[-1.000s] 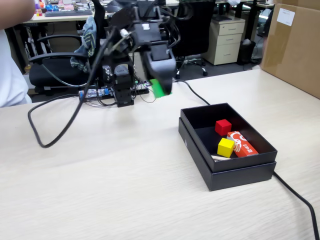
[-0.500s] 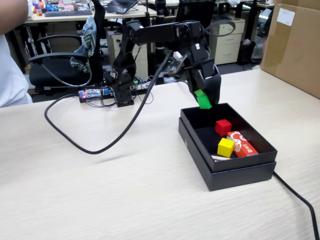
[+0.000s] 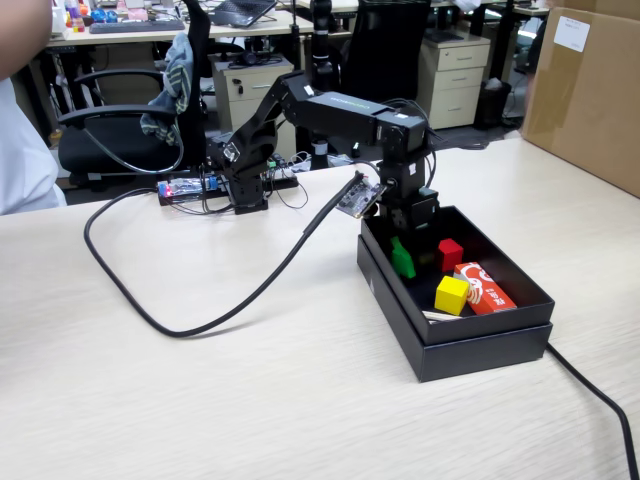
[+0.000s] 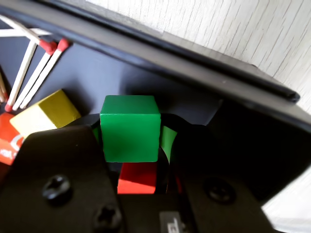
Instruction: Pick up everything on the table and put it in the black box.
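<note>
Centre frame, the gripper [image 4: 130, 145] clenches the green cube [image 4: 130, 127] inside the black box [image 3: 480, 340]; releasing could bump the red cube [image 3: 450, 254].

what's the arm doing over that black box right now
The arm has its pincer down inside the black box, closed on a green cube it has not let go of. A red cube, a yellow cube and some matches already lie in the box.
</note>
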{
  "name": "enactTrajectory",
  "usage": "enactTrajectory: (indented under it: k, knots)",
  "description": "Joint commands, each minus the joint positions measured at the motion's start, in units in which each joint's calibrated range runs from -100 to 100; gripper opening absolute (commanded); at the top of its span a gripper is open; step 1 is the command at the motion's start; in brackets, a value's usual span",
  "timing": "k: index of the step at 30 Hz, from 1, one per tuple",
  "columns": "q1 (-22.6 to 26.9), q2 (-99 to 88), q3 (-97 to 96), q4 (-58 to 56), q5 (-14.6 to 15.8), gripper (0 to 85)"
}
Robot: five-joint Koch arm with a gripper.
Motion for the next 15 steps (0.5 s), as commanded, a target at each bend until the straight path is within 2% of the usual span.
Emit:
enactTrajectory:
  k: [1,2,6,11,15]
  knots:
    - [0.1,-1.3,3.1,-0.1,0.2,6.9]
    - [0.2,-1.3,2.3,-0.1,0.2,11.8]
    - [0.5,-1.8,1.6,-0.1,0.5,14.0]
    - [0.9,-3.2,1.4,-0.1,0.5,36.0]
    - [1.2,-6.8,1.0,-0.1,0.4,40.7]
